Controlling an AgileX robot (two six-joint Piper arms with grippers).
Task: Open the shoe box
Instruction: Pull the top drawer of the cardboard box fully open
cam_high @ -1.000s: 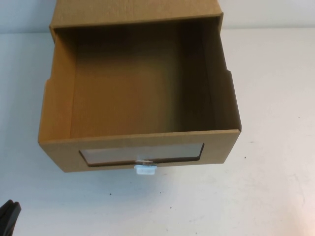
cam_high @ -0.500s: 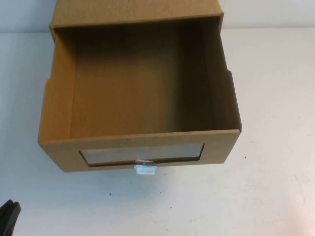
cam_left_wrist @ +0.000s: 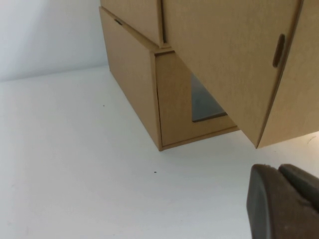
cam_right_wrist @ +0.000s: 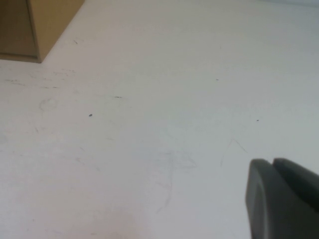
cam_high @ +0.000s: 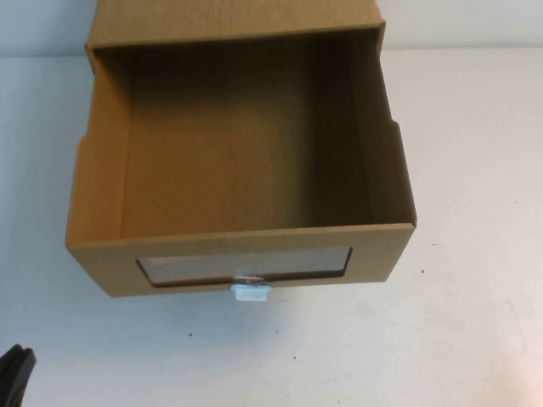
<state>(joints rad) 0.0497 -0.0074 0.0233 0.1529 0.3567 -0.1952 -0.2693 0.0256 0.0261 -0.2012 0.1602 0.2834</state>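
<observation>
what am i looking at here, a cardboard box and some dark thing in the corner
This is a two-armed robot at a white table. One picture comes from a raised camera looking down; the other two come from cameras on each arm's wrist. On the table stands a cardboard shoe box, its drawer pulled out and empty, with a clear window and a pale blue pull tab on the front. The dark thing is the left gripper, at the table's near left, shut. The right gripper shows only in its own wrist picture, shut above the table. Neither holds anything.
</observation>
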